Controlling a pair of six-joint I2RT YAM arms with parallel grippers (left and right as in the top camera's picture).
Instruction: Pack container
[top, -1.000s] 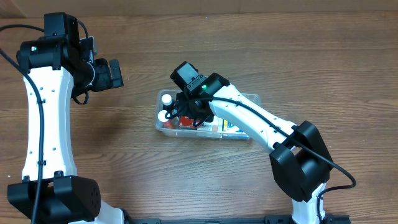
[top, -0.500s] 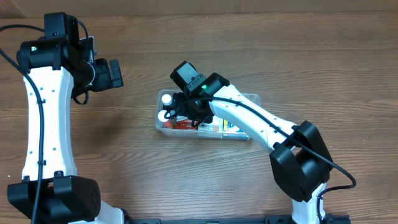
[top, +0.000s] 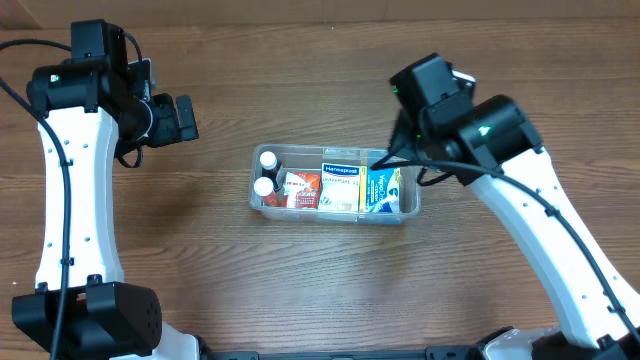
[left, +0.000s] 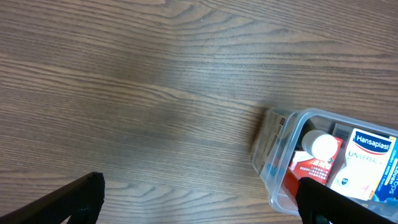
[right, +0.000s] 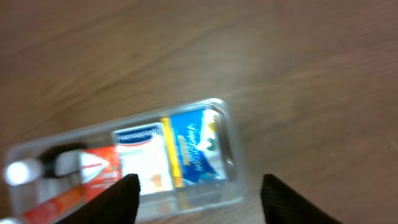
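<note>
- Judging from the overhead view, the packing looks close to finished: the container (top: 253, 200) sits near the middle of the wooden surface (top: 320, 70) and appears filled from end to end.
- Inside it, two white-capped bottles (top: 268, 158) stand at the left end. A red-and-white box (top: 298, 190), a Hansaplast box (top: 340, 187) and a blue-and-yellow box (top: 380, 190) follow side by side, the last against the right wall.
- No loose item shows on the surface in any of the three views, so nothing visibly waits to be loaded.
- The left end effector (top: 190, 118) hangs well apart from the container, off to its left. Its fingers are spread wide with nothing between them.
- The right end effector (right: 199, 186) hovers above the container's right end. Its fingers are also apart and empty, though its wrist view is blurred.
- With both arms empty and the tub full, the loading step seems done.
- What may remain is closing it, but no lid is in view, so whether one is called for cannot be told.
</note>
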